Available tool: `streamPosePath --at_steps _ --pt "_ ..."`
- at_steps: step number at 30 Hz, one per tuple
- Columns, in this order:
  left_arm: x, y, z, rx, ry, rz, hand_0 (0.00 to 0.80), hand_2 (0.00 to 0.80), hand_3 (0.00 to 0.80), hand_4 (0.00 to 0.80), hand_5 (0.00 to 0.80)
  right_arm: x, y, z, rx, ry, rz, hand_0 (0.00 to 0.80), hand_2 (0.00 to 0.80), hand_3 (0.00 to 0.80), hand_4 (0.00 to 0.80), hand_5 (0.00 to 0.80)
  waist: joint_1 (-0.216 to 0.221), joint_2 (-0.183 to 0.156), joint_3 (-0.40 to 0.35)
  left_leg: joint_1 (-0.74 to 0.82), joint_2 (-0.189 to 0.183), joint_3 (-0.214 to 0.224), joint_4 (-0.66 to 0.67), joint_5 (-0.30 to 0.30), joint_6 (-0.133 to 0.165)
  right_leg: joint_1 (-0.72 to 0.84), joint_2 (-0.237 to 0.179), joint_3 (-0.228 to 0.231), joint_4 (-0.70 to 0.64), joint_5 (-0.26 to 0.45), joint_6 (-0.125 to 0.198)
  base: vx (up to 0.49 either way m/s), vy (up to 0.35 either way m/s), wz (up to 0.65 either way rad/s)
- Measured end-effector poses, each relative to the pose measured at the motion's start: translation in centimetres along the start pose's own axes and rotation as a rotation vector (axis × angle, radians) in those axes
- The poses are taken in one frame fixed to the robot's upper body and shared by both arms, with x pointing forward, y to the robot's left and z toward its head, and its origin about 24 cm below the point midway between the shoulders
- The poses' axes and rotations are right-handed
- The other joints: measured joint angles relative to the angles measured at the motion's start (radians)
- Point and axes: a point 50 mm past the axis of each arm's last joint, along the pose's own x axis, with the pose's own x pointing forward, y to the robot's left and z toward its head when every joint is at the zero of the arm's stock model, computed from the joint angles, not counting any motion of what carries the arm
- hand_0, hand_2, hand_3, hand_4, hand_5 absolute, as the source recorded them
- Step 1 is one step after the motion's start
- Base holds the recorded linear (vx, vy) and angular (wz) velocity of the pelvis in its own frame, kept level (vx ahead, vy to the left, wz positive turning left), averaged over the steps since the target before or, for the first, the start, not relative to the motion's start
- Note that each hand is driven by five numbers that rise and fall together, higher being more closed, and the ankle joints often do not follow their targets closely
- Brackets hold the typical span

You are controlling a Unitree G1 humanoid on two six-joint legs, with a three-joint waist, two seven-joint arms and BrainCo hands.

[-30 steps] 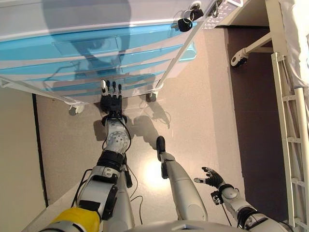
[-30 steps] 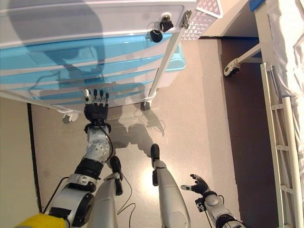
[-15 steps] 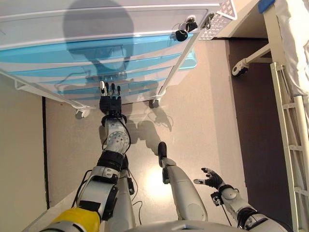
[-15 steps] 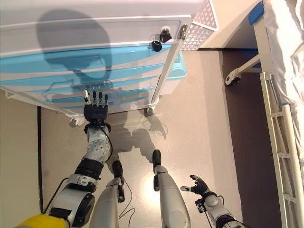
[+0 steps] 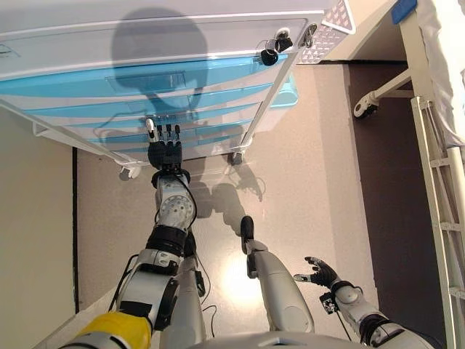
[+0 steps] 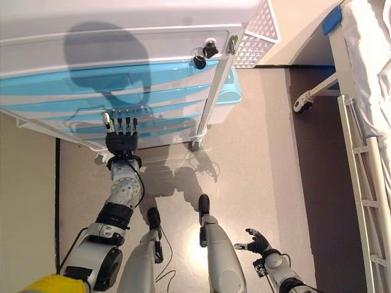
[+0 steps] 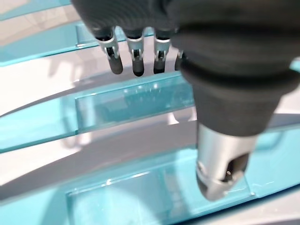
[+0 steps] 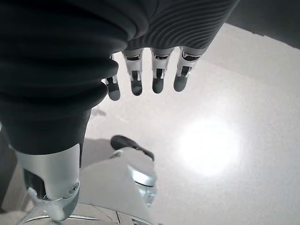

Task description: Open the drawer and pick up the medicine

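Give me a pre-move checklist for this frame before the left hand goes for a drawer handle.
1. Left hand open, fingers straight: ok.
2. Left hand lined up with the blue drawers of the cart: ok; its fingers point at a drawer handle.
3. Fingers hooked on a handle: not ok, none gripped.
4. Any drawer pulled out: not ok, all look closed.
5. Medicine seen: cannot tell, nothing shows through the drawer fronts.
6. Right hand out of the way: ok, open, low over the floor.

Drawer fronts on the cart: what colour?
Translucent light blue drawer fronts, clearest in the left wrist view.
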Motion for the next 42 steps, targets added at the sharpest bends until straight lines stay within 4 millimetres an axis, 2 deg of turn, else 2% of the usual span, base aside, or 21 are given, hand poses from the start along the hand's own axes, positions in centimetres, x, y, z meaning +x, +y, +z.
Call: streamPosePath --at_steps 27,32,38,42 --pt "0.1 0.4 0.0 -0.007 0.016 0.020 0.000 0.000 0.000 0.000 0.000 0.0 -0.1 0.0 -0.007 0.000 -0.001 0.000 0.000 0.000 0.000 0.000 0.000 0.000 0.000 0.019 0.000 0.004 0.001 0.000 0.000 0.016 0.000 0.005 0.004 0.003 -0.004 0.000 0.000 0.00" --pt "0.0 0.6 -0.3 -0.034 0.042 0.036 0.000 0.000 0.000 0.000 0.000 -0.1 -0.2 -0.4 -0.014 0.010 0.005 0.000 0.000 0.000 0.000 0.000 0.001 0.001 0.000 0.033 -0.001 -0.007 0.001 0.000 0.000 0.036 -0.002 -0.004 0.004 -0.001 -0.002 -0.014 -0.023 0.05" --pt "-0.4 0.4 -1.5 -0.011 0.102 0.003 0.000 0.000 0.000 0.000 0.000 -0.5 -0.2 -1.2 -0.015 0.031 0.017 0.000 0.000 0.000 0.000 0.000 0.009 0.007 0.005 0.035 -0.004 -0.044 -0.016 0.016 -0.002 0.049 -0.010 -0.043 0.004 -0.013 0.000 -0.029 -0.038 0.19" --pt "-0.8 0.6 -1.8 0.009 0.130 -0.023 0.000 0.000 0.000 0.000 0.000 -0.5 -0.2 -1.5 -0.016 0.038 0.018 0.000 0.000 0.000 0.000 0.000 0.007 0.010 0.006 0.035 -0.004 -0.050 -0.026 0.021 -0.002 0.049 -0.014 -0.056 0.012 -0.025 0.000 -0.009 -0.025 0.11"
